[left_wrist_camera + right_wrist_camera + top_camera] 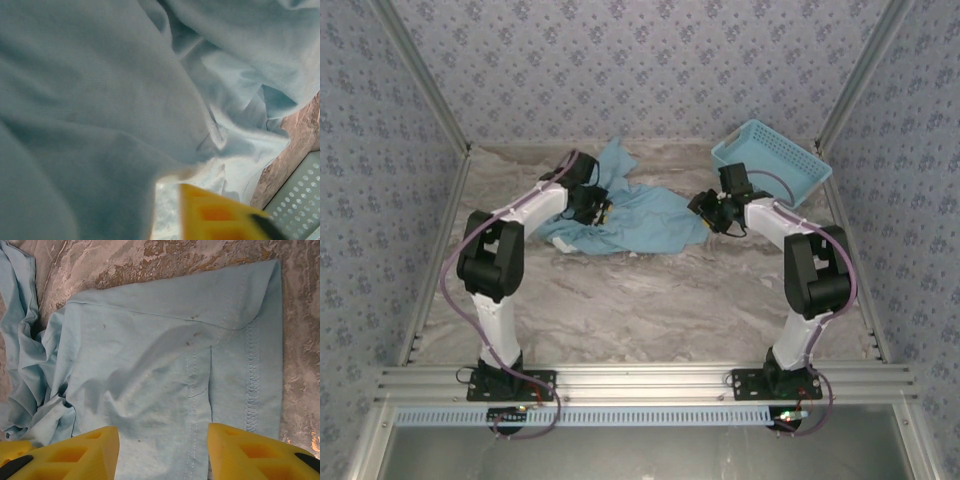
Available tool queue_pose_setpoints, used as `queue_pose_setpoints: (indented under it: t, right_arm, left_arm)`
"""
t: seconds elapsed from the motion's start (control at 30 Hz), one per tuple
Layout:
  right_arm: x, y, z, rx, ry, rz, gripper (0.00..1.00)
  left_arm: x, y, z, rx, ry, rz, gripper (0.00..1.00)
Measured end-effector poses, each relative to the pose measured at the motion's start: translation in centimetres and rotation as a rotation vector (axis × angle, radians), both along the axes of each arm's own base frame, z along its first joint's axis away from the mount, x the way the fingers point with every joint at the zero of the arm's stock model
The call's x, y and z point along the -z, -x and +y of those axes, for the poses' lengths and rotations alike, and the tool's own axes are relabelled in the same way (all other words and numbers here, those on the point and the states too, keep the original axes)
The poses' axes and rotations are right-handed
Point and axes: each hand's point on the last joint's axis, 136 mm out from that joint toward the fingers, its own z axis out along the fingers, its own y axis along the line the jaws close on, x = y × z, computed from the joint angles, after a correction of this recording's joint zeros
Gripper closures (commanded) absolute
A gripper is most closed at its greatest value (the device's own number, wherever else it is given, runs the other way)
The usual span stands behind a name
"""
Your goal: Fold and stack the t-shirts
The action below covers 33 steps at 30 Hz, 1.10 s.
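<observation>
On the grey-brown marbled tabletop (pixel 650 300), a light sky-blue cotton t-shirt (pixel 650 215) was spread toward the far side, between the two arms. Its right part was laid rather flat, while its left part was crumpled and bunched. The step in hand was judged to be the flattening of the shirt, so no fold was yet made. For the next move, the bunched left part would need to be pulled out to the left while the right edge is secured. A light-blue plastic lattice basket (pixel 770 160) was standing at the far right, apart from the shirt. The right gripper (pixel 162 455) was held released above the flat right sleeve, and nothing was grasped by it. The left gripper (pixel 595 208) was clenched, and a fold of the crumpled cloth appeared to be pinched in it.
</observation>
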Motion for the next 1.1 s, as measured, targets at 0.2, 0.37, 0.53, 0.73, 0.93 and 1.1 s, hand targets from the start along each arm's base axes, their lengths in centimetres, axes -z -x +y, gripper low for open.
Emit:
queue_pose_setpoints:
  t: [0.2, 0.37, 0.53, 0.73, 0.93, 1.1]
  right_arm:
    - [-0.2, 0.9, -0.3, 0.004, 0.003, -0.001, 0.51]
    - [0.6, 3.5, 1.9, -0.043, 0.0, 0.03, 0.51]
    - [2.4, 5.6, 5.0, -0.107, -0.01, 0.074, 0.54]
    - [5.7, 5.3, 5.5, -0.085, -0.021, 0.145, 0.64]
    - [5.5, 4.0, 6.1, -0.074, -0.044, 0.145, 0.74]
    - [5.7, 4.4, 5.7, -0.067, -0.029, 0.164, 0.65]
  left_arm:
    - [-2.9, 1.0, 1.4, 0.02, -0.025, -0.034, 1.0]
    - [-9.1, 5.3, 7.1, -0.04, -0.01, -0.144, 1.0]
    - [-11.2, 7.6, 11.1, -0.117, 0.05, -0.205, 0.81]
    - [-7.3, 7.2, 5.6, -0.022, 0.096, -0.089, 0.48]
    - [-5.0, 6.4, 0.2, 0.02, 0.129, -0.025, 0.35]
    - [-4.0, 3.4, -1.4, -0.005, 0.109, -0.017, 0.3]
